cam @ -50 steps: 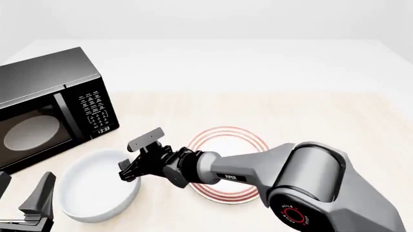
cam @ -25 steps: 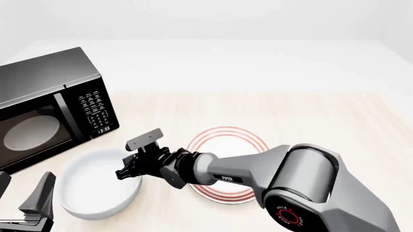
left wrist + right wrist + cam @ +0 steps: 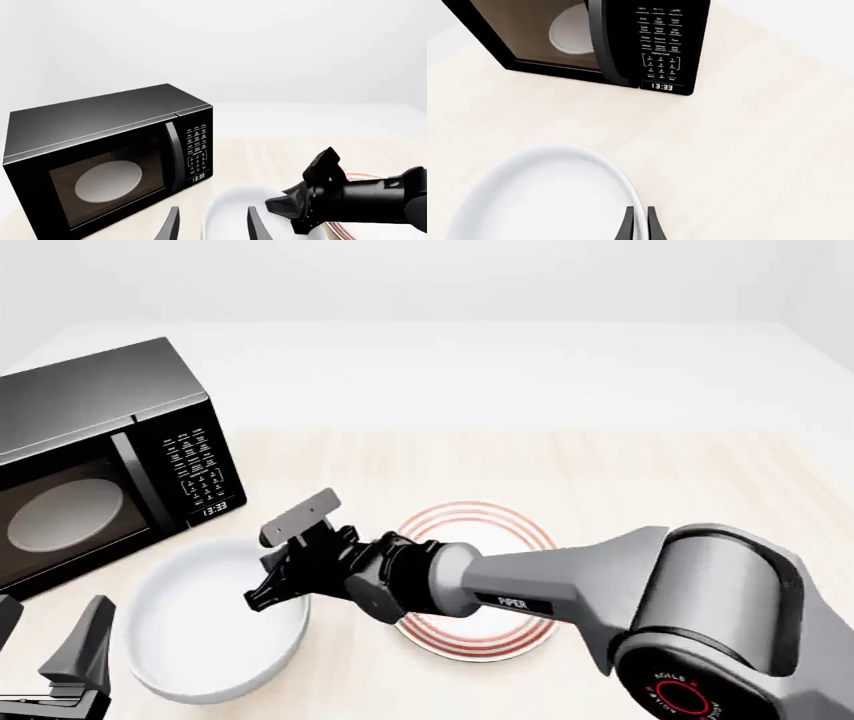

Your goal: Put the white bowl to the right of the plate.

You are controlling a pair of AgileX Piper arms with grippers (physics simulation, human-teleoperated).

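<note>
Right claw [image 3: 280,575]: at the near-right rim of the white bowl [image 3: 200,630], fingers either side of the wall. Plate [image 3: 470,580]: on the worktop [image 3: 641,480], just right of the claw, beside the bowl. Microwave [image 3: 100,465]: left and beyond. Left claw [image 3: 54,665]: near left, apart from the bowl.

Even, bright, diffuse illumination fills all three renders, with no single evident source. The table [image 3: 641,480] fades to near-white haze at its far edge. Shadows are faint and soft: a pale one lies under the white bowl [image 3: 200,640], just below the right gripper [image 3: 274,585]. A soft gloss shows on the microwave [image 3: 107,165] top and on the right arm's shell behind the gripper. Edges are sharp throughout, without blur or visible distortion.
</note>
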